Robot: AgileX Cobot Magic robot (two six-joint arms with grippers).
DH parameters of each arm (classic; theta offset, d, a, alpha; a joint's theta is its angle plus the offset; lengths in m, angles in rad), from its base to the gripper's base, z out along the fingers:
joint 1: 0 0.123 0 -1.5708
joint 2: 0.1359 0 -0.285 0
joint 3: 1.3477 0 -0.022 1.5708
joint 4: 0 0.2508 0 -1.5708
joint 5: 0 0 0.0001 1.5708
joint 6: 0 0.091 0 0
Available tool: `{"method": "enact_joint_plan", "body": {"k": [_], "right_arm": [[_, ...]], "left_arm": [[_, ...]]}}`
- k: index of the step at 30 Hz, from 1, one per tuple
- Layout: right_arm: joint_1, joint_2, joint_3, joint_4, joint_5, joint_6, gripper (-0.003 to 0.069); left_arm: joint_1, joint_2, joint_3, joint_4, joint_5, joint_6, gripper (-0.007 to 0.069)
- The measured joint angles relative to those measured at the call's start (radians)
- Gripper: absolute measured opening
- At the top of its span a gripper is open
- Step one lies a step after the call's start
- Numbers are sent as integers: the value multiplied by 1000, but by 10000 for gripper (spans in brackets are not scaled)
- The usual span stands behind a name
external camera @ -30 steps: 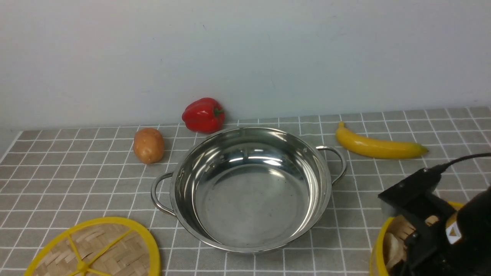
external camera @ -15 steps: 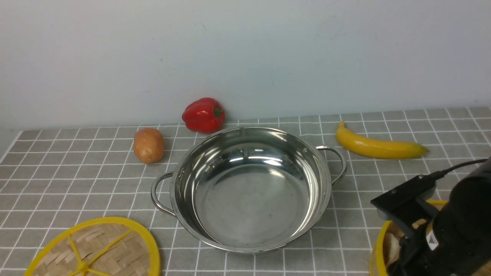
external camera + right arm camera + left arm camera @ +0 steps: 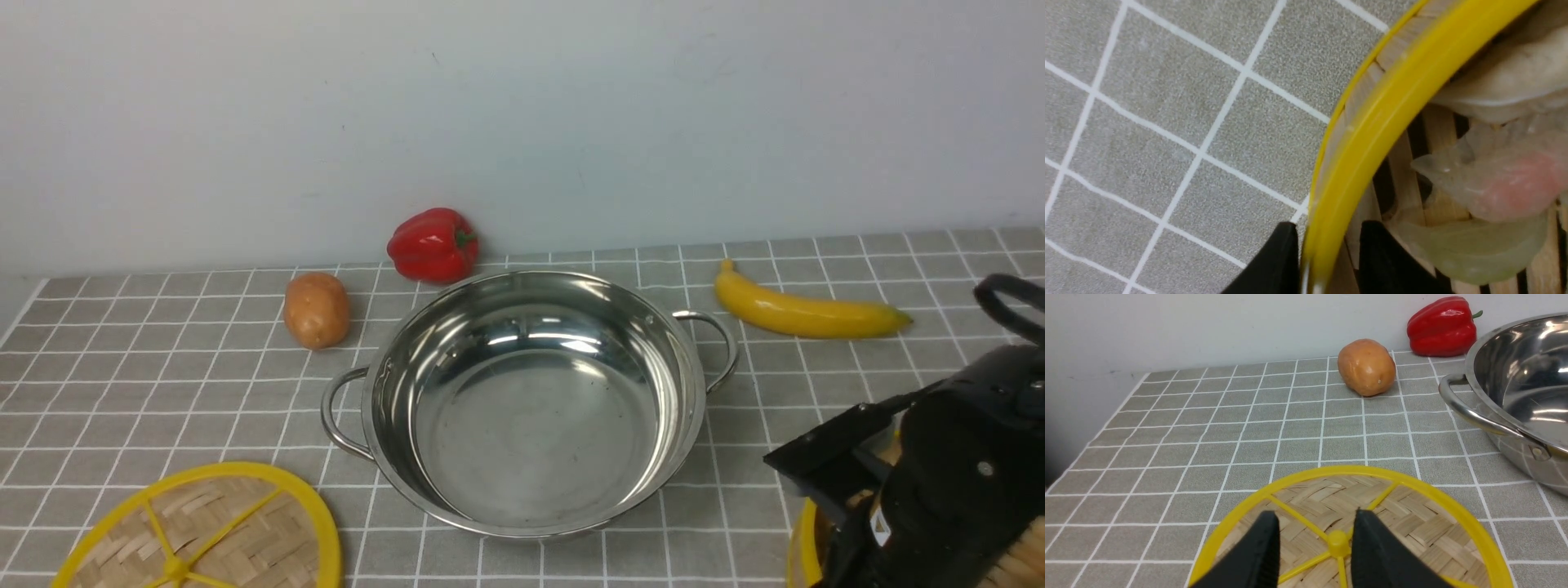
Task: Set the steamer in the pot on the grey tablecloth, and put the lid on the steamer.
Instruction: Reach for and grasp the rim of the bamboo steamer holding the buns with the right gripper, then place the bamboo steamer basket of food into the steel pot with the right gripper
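The steamer [image 3: 1372,122], a bamboo basket with a yellow rim, stands on the grey tablecloth [image 3: 147,384] at the front right, mostly hidden by my right arm [image 3: 947,490] in the front view. Pale dumplings [image 3: 1494,188] lie inside it. My right gripper [image 3: 1327,226] straddles its rim and wall, one finger outside and one inside, both close against it, jaws slightly apart. The shiny pot [image 3: 522,400] sits empty in the middle. The woven lid [image 3: 204,531] lies at the front left. My left gripper [image 3: 1316,514] hovers part open just short of the lid, on its near side.
A potato [image 3: 316,309] and a red pepper [image 3: 433,243] lie behind the pot to the left, near the wall. A banana [image 3: 804,312] lies at the back right. The pot's looped handles [image 3: 718,343] stick out on both sides.
My right arm has come down and a little left over the steamer, covering more of it. The fingers now sit on either side of its rim. Nothing else moved.
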Motion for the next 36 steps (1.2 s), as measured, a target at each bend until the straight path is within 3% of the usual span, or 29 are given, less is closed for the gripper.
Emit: {"method": "enact_joint_plan", "body": {"k": [5, 18, 21, 22, 28, 36], "right_arm": [[2, 3, -4, -3, 14, 3, 59], [3, -167, -262, -160, 302, -8, 69], [3, -175, -350, -143, 312, -85, 69], [3, -166, -414, -103, 315, -192, 69], [16, -30, -624, 34, 323, -485, 69], [172, 275, -915, -9, 328, -661, 69]], "left_arm": [[0, 0, 0, 0, 0, 0, 243], [0, 0, 0, 0, 0, 0, 243], [0, 0, 0, 0, 0, 0, 243], [0, 0, 0, 0, 0, 0, 243], [0, 0, 0, 0, 0, 0, 243], [0, 0, 0, 0, 0, 0, 243]]}}
